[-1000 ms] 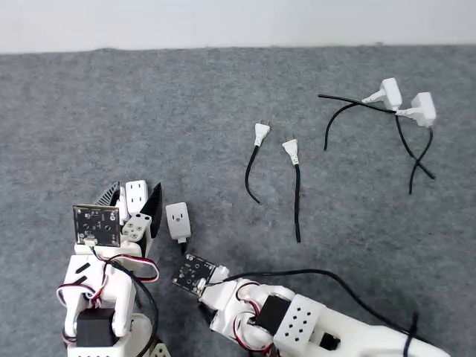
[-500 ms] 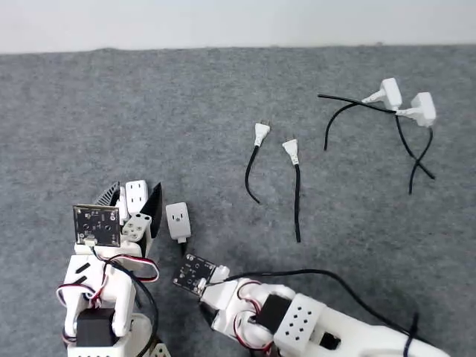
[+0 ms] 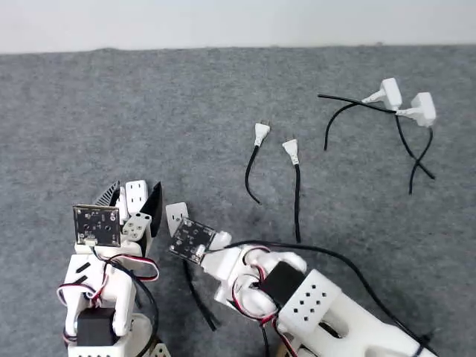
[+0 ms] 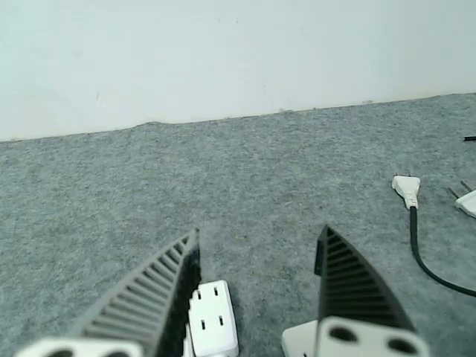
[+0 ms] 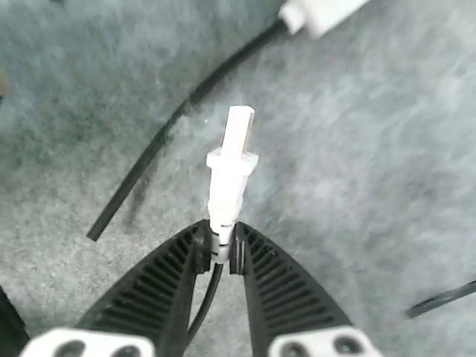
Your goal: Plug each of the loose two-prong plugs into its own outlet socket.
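My right gripper point(image 5: 219, 227) is shut on the cord end of a white two-prong plug point(image 5: 227, 182), whose prongs point away from the fingers. Just beyond lies a white socket point(image 5: 320, 11) with a black cord point(image 5: 171, 126). In the high view the right wrist point(image 3: 190, 239) hangs beside that socket point(image 3: 176, 214). My left gripper point(image 4: 260, 234) is open astride another white socket point(image 4: 212, 320), which sits between its black fingers point(image 3: 154, 204) in the high view. Two loose plugs point(image 3: 261, 132) point(image 3: 291, 149) lie mid-table with black cords.
At the far right, two white sockets point(image 3: 387, 93) point(image 3: 422, 108) have plugs in them, and their black cords cross point(image 3: 413, 152). A black cord point(image 3: 197, 294) trails on the grey carpet between the two arms. A white wall point(image 4: 223, 52) borders the far side.
The right arm has moved up and forward, bringing its wrist next to the socket. A black cord on the carpet behind it has come into view. The left arm has stayed still.
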`<action>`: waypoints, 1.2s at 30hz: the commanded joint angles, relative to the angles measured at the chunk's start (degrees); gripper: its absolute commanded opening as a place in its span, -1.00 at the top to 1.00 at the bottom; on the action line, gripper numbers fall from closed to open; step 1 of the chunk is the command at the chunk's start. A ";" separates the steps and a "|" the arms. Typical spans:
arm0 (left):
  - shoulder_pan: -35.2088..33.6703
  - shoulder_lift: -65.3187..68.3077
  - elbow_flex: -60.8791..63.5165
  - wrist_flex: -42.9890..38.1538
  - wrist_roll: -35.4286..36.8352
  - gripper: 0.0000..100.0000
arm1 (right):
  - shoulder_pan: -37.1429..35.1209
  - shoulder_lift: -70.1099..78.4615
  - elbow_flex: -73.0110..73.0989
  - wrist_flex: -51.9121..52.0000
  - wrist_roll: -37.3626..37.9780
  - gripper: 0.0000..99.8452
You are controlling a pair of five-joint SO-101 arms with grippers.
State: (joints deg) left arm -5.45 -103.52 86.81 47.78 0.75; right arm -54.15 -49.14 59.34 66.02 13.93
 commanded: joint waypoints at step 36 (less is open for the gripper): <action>11.96 -1.05 -3.56 6.33 -3.34 0.51 | 4.70 -0.75 -23.56 8.57 0.53 0.98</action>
State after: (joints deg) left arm 6.77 -103.52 85.05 54.90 -1.98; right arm -52.40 -49.14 29.36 79.21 14.64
